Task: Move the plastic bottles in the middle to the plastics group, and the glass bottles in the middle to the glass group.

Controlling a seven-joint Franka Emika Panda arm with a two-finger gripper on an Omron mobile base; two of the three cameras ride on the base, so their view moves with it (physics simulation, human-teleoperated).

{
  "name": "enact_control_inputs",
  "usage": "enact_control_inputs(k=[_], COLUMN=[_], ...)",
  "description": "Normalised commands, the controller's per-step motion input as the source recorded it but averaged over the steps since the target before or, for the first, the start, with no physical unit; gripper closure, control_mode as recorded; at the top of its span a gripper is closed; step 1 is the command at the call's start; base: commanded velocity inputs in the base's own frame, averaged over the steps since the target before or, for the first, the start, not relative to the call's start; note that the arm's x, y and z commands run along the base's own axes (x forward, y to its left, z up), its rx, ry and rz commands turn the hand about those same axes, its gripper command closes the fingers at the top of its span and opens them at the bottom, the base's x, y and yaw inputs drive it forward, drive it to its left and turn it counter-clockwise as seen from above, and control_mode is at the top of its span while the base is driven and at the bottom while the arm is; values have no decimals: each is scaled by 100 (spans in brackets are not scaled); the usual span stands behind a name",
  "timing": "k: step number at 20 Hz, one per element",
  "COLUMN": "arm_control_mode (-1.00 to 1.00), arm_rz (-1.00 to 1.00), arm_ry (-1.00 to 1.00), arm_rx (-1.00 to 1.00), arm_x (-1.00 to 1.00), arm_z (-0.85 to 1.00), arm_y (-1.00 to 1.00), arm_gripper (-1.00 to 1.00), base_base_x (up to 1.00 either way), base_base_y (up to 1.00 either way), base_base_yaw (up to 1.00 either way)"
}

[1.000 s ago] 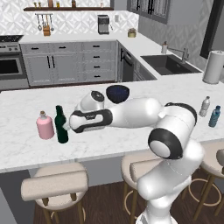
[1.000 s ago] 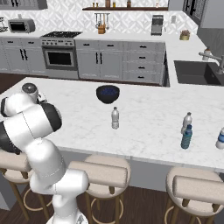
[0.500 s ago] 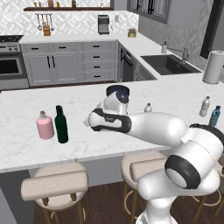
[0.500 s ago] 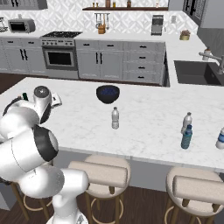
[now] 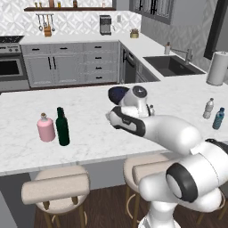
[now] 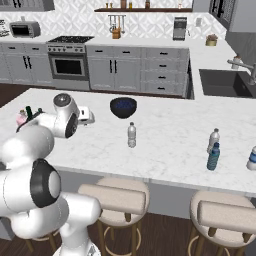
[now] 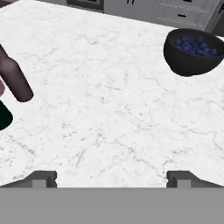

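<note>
Evidently the tall dark green glass wine bottle (image 5: 62,127) stood just beside the squat pink flask (image 5: 45,128), so it seemed already sorted; the slim dark brown bottle (image 7: 15,78) lay near them; the two-finger gripper (image 7: 111,178) hung empty, jaws wide, over veined white marble counter (image 7: 109,109); the small translucent blue plastic bottle (image 6: 213,157) waited beside a clear greyish one (image 6: 213,140), apparently grouped; a smooth dark round bowl (image 7: 192,51) held blue berries.

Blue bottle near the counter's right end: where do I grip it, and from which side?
Probably the blue bottle's straight body below the cap, coming from the stool side: it stands upright, and a clear bottle stands close behind it.
</note>
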Motion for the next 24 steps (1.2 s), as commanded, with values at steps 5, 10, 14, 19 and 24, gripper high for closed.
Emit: enact_control_inputs(k=[5,10,14,19,24], arm_control_mode=[-100,-100,-100,-100,-100], arm_rz=[-39,-36,-12,0,0], arm_ry=[16,23,15,11,1], arm_rx=[-6,-2,4,3,2], arm_x=[40,33,17,30,2], arm_z=[2,1,-31,-22,-6], arm_y=[-100,-100,-90,-77,-29], arm_gripper=[-100,-100,-100,-100,-100], base_base_x=[0,0,0,0,0], base_base_y=[0,0,0,0,0], base_base_yaw=[0,0,0,0,0])
